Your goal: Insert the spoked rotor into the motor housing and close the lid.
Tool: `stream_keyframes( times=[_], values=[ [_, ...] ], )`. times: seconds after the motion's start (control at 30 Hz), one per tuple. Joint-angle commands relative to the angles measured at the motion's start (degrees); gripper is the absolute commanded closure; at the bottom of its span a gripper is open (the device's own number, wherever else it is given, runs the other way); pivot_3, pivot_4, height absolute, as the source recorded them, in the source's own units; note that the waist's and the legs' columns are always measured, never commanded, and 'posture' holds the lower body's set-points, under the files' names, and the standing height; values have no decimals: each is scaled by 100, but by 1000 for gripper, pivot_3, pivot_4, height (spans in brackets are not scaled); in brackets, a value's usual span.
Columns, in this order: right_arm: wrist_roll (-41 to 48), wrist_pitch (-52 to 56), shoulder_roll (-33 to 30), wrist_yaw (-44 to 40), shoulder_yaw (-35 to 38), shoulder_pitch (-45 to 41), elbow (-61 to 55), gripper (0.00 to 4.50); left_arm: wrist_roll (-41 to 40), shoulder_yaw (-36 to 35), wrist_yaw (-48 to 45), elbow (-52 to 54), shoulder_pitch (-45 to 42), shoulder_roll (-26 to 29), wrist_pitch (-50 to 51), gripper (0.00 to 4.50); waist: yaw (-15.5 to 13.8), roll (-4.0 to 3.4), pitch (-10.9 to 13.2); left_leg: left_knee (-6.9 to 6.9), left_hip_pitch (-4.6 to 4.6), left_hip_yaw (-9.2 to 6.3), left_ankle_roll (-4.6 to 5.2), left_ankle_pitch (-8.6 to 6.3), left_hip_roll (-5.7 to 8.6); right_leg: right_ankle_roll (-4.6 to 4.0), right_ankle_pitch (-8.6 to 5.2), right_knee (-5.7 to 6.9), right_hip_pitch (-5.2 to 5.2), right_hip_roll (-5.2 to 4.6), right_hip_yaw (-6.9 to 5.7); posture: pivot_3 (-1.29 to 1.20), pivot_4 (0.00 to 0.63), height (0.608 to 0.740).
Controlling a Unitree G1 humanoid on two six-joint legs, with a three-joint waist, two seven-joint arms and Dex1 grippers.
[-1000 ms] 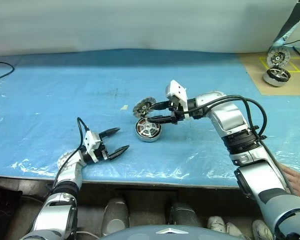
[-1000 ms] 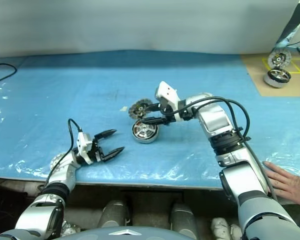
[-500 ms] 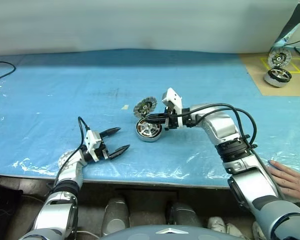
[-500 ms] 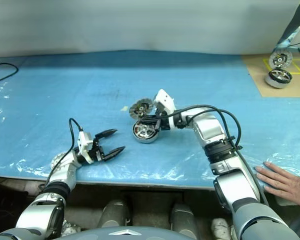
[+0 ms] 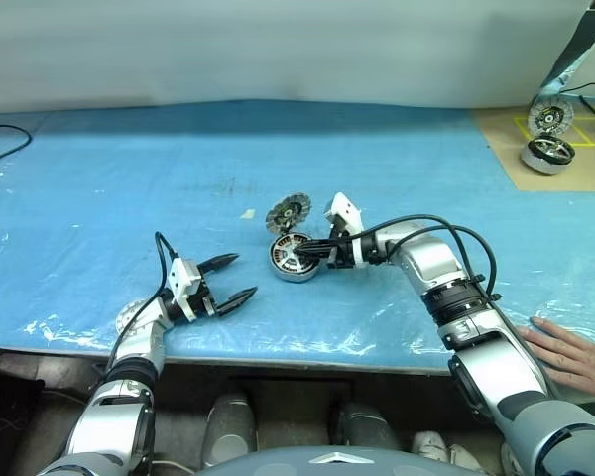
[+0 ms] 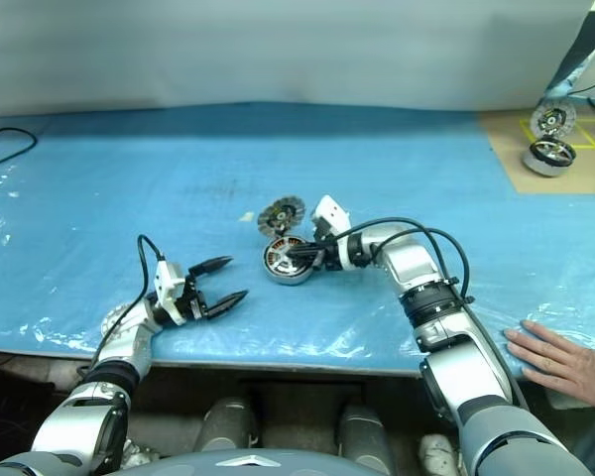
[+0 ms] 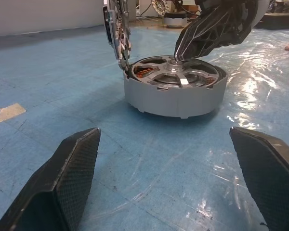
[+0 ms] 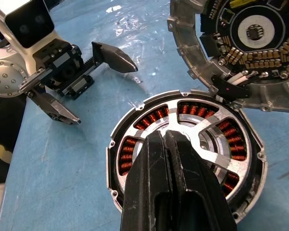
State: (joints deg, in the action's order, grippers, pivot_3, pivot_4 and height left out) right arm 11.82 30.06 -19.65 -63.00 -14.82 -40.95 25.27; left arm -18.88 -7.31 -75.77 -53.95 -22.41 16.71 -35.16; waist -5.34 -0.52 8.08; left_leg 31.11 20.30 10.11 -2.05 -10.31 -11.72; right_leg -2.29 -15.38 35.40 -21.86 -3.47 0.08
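Right gripper fingers are pressed together, empty, tips set on the hub of the spoked rotor. Rotor is seated inside the motor housing on the blue sheet. Lid is stood upright at the housing's far rim. Left gripper is spread wide, empty, near the housing.

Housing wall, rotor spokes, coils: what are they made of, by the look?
Motor housing: looks like matte grey metal, probably aluminium; dull, even sheen on its wall. Spoked rotor: bright silvery metal spokes in a dark ring, alloy unclear. Coil windings: likely enamelled copper; orange-red ribbed wire bundles between the spokes.
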Motion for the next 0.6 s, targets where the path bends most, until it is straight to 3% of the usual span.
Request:
stream_keyframes(
  times=[0.03,0.27,0.53,0.6],
  values=[
    [231,546,-6,-40,246,78,308,4419,102,39,-29,-232,150,-7,72,0,-2,1,0,-3,-5,0,1,0,0,0,0,-2,4,0,1,0,150,740],
    [843,1026,153,-43,736,-18,-287,4419,106,36,-46,-255,125,-6,104,0,-4,-4,3,-16,27,3,0,1,-2,-2,1,-6,-33,6,-2,0,150,740],
    [-115,191,162,445,109,-29,285,4419,124,32,-19,-301,80,-1,110,0,-3,-5,2,-14,29,3,-3,2,-2,-2,0,-5,-34,4,-2,0,150,740],
    [11,239,167,295,158,-7,176,4419,123,28,-17,-312,72,-1,111,0,-2,-5,2,-15,24,3,-3,2,-4,-2,0,-5,-31,5,-2,0,150,740]
  ],
)
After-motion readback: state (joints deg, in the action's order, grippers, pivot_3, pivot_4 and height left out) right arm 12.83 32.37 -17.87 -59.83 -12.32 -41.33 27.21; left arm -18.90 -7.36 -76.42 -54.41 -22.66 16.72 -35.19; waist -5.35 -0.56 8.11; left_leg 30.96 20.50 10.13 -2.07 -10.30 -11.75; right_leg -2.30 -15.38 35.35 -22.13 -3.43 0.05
